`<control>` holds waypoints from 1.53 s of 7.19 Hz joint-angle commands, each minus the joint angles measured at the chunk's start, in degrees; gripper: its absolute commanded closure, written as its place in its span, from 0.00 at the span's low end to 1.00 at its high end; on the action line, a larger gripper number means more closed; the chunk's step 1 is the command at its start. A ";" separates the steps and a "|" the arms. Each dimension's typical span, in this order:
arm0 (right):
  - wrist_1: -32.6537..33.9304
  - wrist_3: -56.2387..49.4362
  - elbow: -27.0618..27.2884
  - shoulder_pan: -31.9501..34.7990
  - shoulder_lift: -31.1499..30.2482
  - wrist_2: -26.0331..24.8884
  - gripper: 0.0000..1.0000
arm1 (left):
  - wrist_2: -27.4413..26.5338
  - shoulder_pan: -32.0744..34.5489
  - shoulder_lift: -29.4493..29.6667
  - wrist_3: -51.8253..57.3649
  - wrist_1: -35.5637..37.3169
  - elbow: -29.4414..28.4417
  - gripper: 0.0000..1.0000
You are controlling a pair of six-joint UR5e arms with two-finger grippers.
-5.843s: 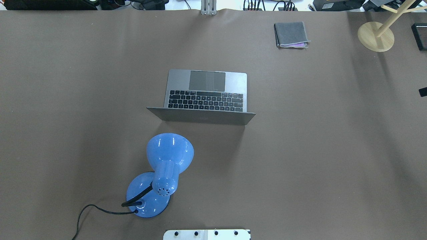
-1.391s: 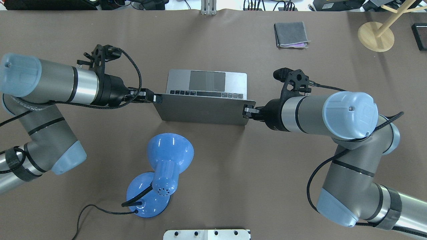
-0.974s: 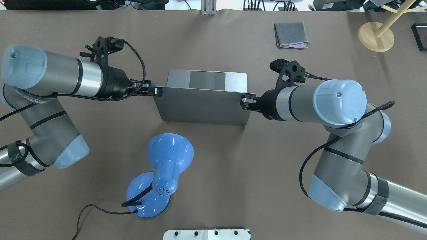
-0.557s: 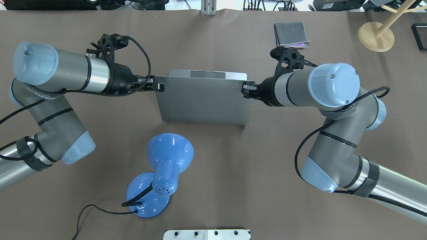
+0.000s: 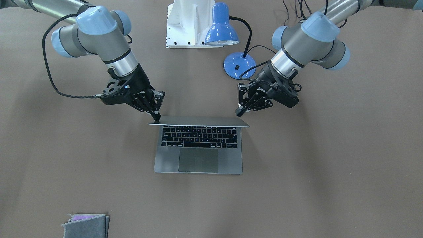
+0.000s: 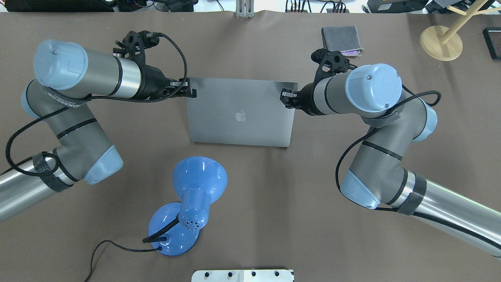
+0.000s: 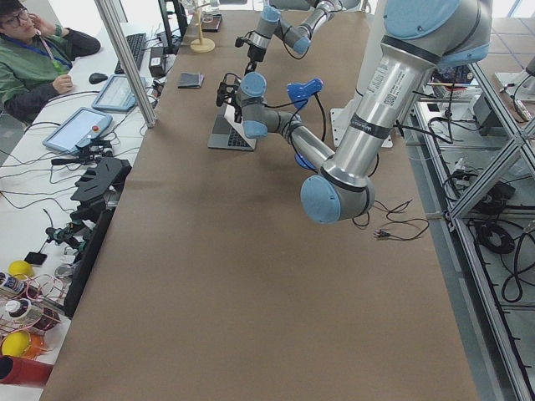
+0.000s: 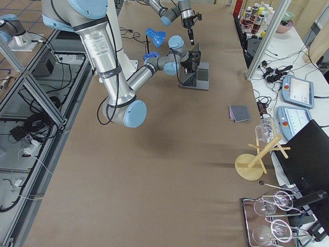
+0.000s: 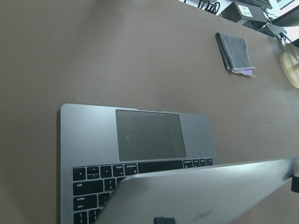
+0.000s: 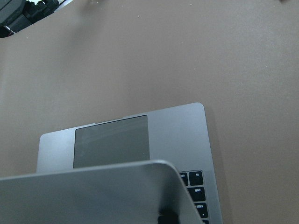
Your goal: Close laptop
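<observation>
Nearest the robot stood one glossy blue metal desk lamp (image 6: 199,184), clear of the lid's swing. Beyond it, mid-table, lay the one slim space-grey metal laptop (image 5: 198,165), its lid (image 6: 219,117) tilted partway down, not yet shut. Two grippers met the lid's top corners, the left gripper (image 6: 191,92) and the right gripper (image 6: 284,96). Each seemed clenched on nothing and pushed on its back. A corner apiece likely kept the lid from twisting. Farthest lay one folded grey cloth (image 6: 341,39) and one pale wooden stand (image 6: 440,43).
</observation>
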State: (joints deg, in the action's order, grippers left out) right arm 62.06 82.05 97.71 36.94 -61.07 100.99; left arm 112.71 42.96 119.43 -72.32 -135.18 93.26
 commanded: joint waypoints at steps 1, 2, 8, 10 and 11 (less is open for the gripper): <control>-0.10 -0.92 -4.17 0.06 1.22 0.00 1.00 | -3.71 -0.16 4.20 0.33 0.89 -8.65 1.00; -0.10 -0.93 -6.71 0.06 2.87 0.00 1.00 | -5.29 -0.25 6.32 2.95 0.97 -12.72 1.00; -0.45 -1.81 -17.98 -0.02 7.55 -0.44 1.00 | -10.13 -0.94 9.59 5.70 1.06 -22.51 1.00; -0.36 -2.68 -19.65 -0.11 7.90 -0.53 1.00 | -11.54 -2.35 9.59 5.70 1.14 -22.86 1.00; -0.45 -2.77 -19.66 0.15 8.33 -0.35 1.00 | -11.46 -2.36 9.68 5.70 1.06 -22.34 1.00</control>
State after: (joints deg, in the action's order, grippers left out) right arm 61.67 79.61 78.54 36.94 -53.19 100.53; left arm 101.40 40.92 129.05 -66.63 -134.08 70.62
